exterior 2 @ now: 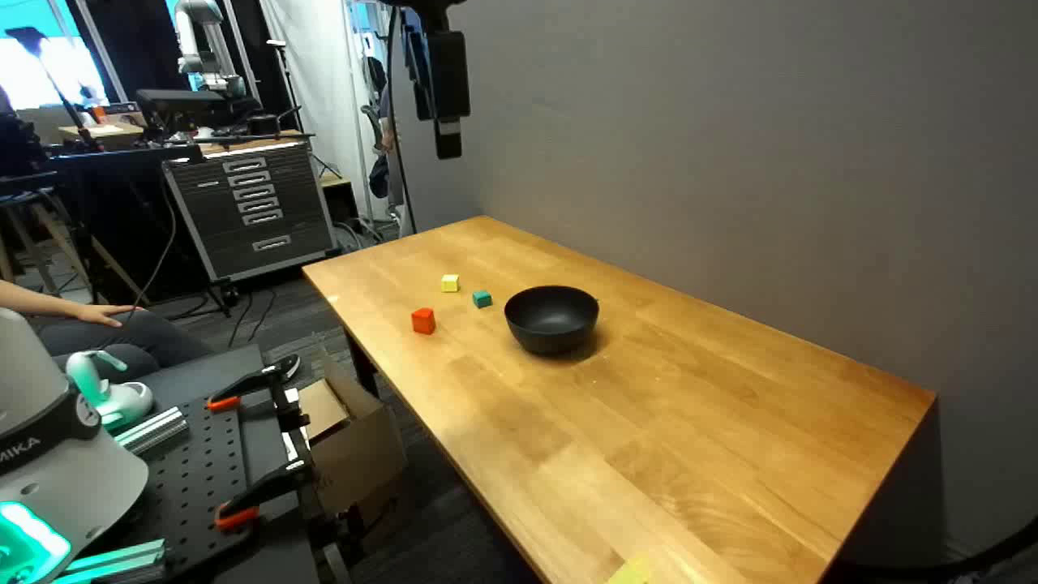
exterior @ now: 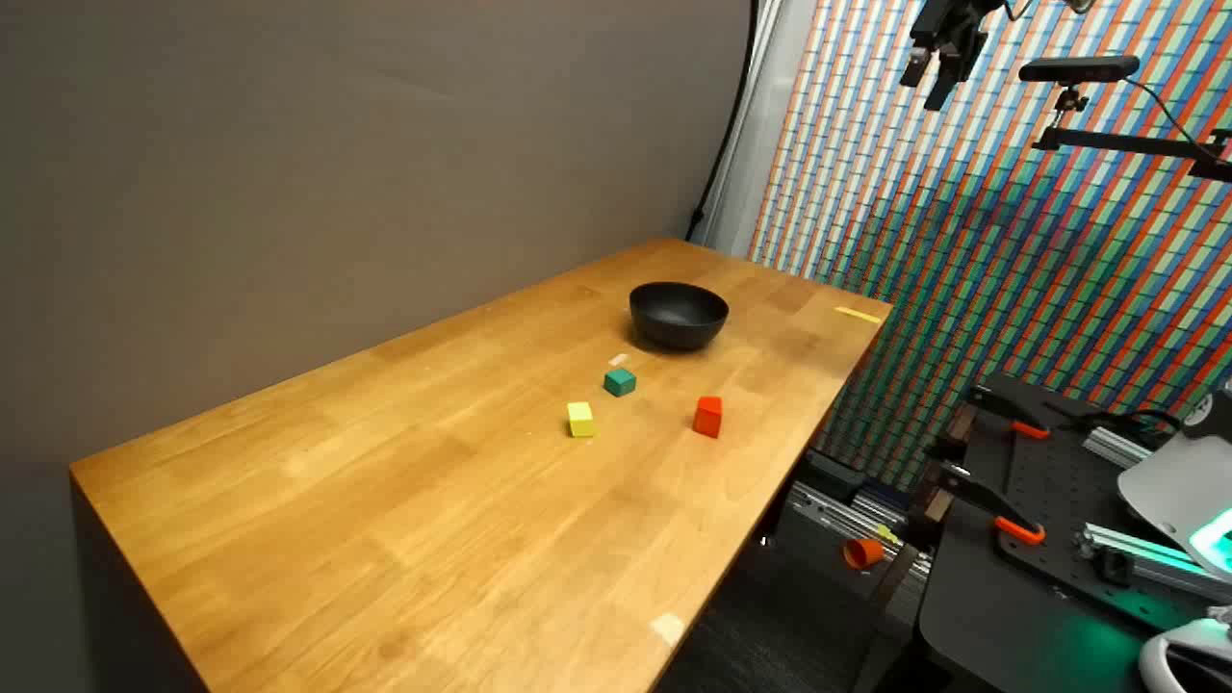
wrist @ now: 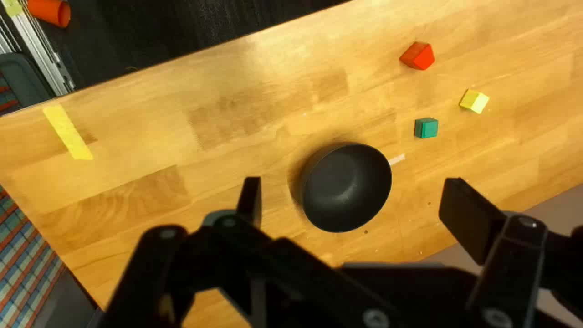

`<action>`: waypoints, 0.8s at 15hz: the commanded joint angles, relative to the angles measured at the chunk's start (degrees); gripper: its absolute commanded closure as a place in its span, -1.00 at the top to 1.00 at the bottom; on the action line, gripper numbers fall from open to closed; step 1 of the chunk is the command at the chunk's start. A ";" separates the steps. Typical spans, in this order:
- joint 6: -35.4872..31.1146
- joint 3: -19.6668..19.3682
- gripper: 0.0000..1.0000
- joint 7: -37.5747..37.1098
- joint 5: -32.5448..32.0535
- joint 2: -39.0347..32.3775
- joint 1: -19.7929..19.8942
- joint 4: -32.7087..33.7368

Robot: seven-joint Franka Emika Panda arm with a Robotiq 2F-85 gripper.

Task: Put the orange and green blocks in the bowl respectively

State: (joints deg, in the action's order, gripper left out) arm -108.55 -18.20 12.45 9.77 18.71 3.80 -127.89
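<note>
The orange block (exterior: 707, 417), a red-orange piece, lies on the wooden table near its robot-side edge. It also shows in an exterior view (exterior 2: 422, 321) and in the wrist view (wrist: 418, 56). The green block (exterior: 620, 382) is a small teal cube between the yellow block and the bowl; it also shows in the wrist view (wrist: 426, 128). The black bowl (exterior 2: 551, 334) stands upright on the table; its bare inside shows in the wrist view (wrist: 339, 182). My gripper (exterior: 926, 90) is high above the table, its fingers wide apart with nothing between them (wrist: 354, 182).
A yellow block (exterior: 580, 420) sits beside the green block. The wooden table (exterior: 433, 500) runs along a grey wall (exterior: 366, 173). A camera on a bracket (exterior: 1078, 69) stands near the gripper in an exterior view. Yellow tape (wrist: 68, 132) marks the table's end.
</note>
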 commanded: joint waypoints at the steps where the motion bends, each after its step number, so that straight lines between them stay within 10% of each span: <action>1: 0.20 1.66 1.00 0.53 0.59 -0.27 1.90 0.28; 12: -1.00 5.80 1.00 3.87 10.31 -10.74 -3.00 0.52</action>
State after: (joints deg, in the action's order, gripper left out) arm -108.66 -15.29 13.12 13.65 14.71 3.15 -128.46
